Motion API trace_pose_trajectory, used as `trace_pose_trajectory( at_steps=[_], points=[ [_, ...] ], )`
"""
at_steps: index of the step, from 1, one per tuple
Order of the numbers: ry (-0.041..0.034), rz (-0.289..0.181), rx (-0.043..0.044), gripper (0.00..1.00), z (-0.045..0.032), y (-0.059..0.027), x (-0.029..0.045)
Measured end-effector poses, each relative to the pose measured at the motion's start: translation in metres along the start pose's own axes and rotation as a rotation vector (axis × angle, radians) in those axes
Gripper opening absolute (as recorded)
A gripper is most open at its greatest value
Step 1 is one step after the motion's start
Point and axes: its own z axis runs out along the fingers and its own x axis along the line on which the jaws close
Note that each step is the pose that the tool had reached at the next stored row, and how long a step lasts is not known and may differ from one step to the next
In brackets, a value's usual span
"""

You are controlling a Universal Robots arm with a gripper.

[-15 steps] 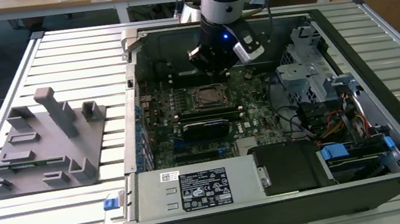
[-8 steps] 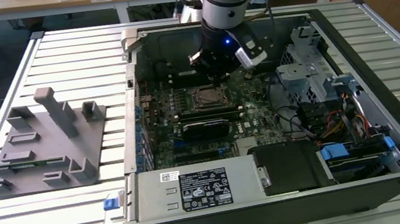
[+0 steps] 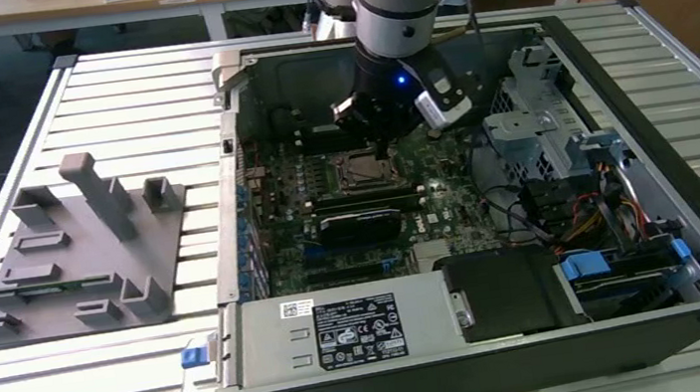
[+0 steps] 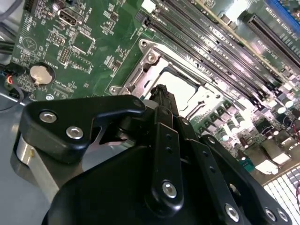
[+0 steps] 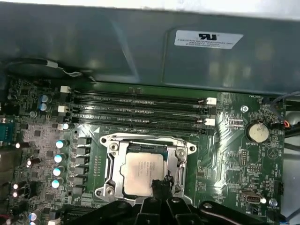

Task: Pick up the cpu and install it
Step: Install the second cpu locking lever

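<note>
The cpu (image 5: 140, 172), a flat square chip with a silvery top, lies flat inside the open socket frame (image 5: 112, 161) on the green motherboard. In the second wrist view the cpu (image 4: 183, 86) shows pale just beyond the black fingers. My gripper (image 5: 159, 185) hangs directly over the socket, its fingers drawn together into one narrow black tip at the cpu's edge; nothing shows between them. Whether the tip touches the chip I cannot tell. In the exterior view my gripper (image 3: 381, 152) reaches down into the open computer case above the socket (image 3: 358, 168).
Memory slots (image 5: 140, 112) run beside the socket, with capacitors (image 5: 58, 157) and a coin battery (image 5: 257, 132) around it. The case wall (image 3: 661, 118), drive cage (image 3: 535, 123) and power supply (image 3: 340, 333) enclose the board. A grey fixture tray (image 3: 77, 260) sits at the exterior view's left.
</note>
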Motion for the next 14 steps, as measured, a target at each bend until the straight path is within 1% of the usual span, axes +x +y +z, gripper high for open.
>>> trace_pose_trajectory(
  at_steps=[3, 6, 7, 9, 11, 14],
  points=[
    [-0.0006, 0.007, -0.0003, 0.11, -0.0041, 0.0002, 0.0001],
    [-0.0036, 0.052, -0.0021, 0.11, -0.0044, 0.0003, 0.0001],
    [-0.0039, 0.059, -0.0022, 0.11, -0.0045, 0.0002, 0.0001],
    [-0.0041, 0.06, -0.0021, 0.11, -0.0045, -0.0015, 0.0003],
    [-0.004, 0.06, -0.0022, 0.11, -0.0045, -0.0063, 0.0006],
    [-0.004, 0.06, -0.0022, 0.11, -0.0049, -0.0174, 0.0014]
  ],
)
